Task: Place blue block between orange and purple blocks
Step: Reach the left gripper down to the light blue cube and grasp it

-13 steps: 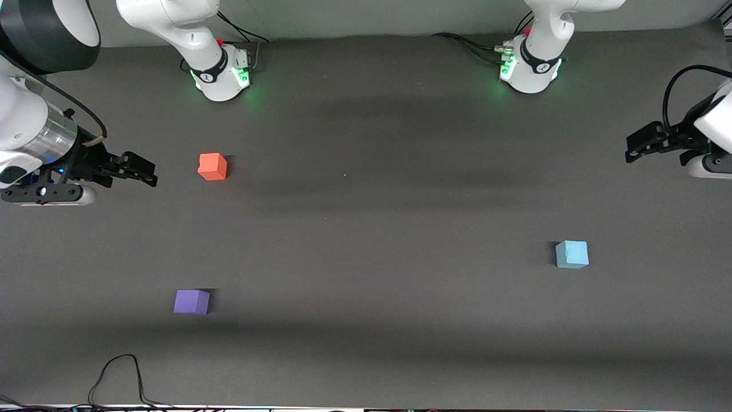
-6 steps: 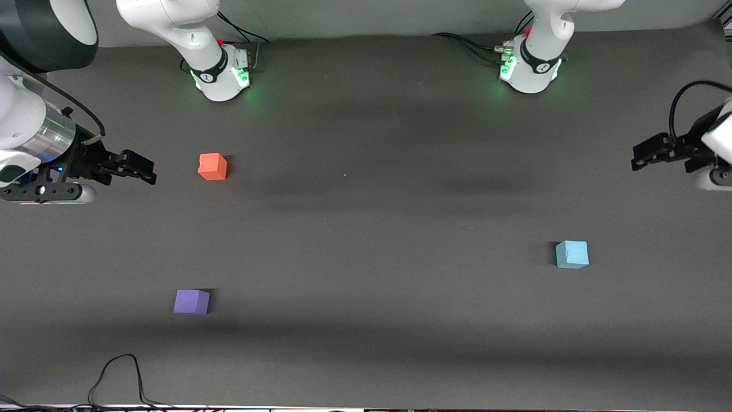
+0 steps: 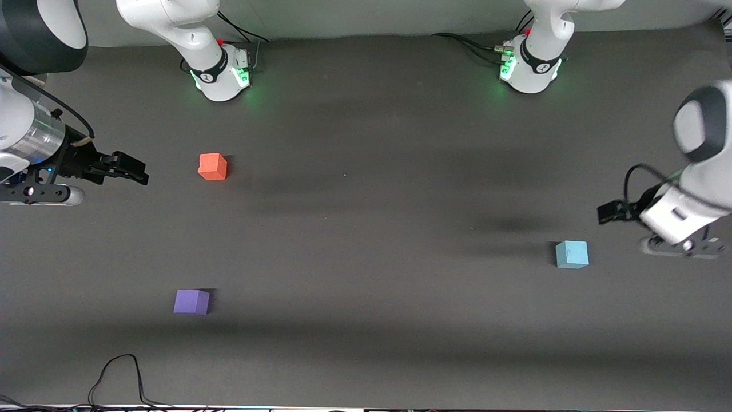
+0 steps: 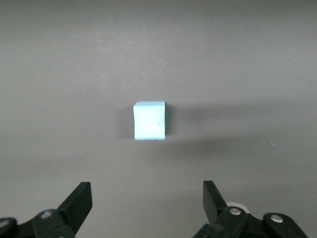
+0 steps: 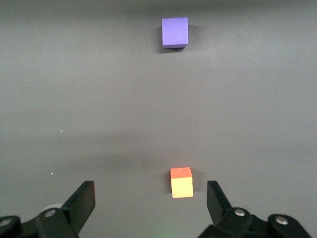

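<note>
Left pincer [image 3: 607, 212]: motion-blurred in front view, fingers indistinct there. Right arm cut by frame edge at 9 o'clock. Both wrist views crop pincer bodies at 6 o'clock.

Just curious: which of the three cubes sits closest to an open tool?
The blue block, alone toward the left arm's end, beside the open left tool.

This is a robotics lab set up for testing. Two other white jointed robot arms stand bolted by their bases, both glowing with green status lights, on a desk [image 3: 366, 217] covered in plain dark grey matting. Black cables [image 3: 120, 377] trail along its edge nearest the front camera.
</note>
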`<state>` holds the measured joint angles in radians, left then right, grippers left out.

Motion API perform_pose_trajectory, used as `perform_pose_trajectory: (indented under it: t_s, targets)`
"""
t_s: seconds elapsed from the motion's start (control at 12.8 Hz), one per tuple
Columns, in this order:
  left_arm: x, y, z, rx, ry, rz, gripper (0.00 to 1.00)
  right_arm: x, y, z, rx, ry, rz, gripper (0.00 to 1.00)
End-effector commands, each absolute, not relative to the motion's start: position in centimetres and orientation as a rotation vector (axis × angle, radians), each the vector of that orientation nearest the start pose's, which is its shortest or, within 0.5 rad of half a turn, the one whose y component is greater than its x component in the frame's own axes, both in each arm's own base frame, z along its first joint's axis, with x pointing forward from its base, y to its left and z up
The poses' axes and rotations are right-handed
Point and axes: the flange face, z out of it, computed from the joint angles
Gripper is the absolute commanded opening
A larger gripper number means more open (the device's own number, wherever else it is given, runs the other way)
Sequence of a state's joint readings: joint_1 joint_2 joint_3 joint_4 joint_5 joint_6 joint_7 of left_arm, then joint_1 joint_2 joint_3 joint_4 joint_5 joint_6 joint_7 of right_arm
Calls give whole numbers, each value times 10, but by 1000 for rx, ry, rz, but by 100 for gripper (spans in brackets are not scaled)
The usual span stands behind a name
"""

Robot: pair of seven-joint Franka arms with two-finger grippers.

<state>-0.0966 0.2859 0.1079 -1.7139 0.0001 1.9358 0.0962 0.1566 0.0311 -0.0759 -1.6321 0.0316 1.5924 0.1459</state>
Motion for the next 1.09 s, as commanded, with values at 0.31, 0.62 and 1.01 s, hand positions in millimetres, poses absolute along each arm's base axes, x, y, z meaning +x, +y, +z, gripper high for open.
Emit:
perform_pose_trajectory:
  t_s: [0.31,0.62,1.01]
  targets:
    - [654,17,270,-3085,169,-5,100,542,27,587,-3091,42,161,100]
    - [630,16,226,-3084,170,-46,100,504,33,571,-3078,14,124,100]
    - [622,15,212,-3092,161,8,92,517,36,575,-3093,-1,116,100]
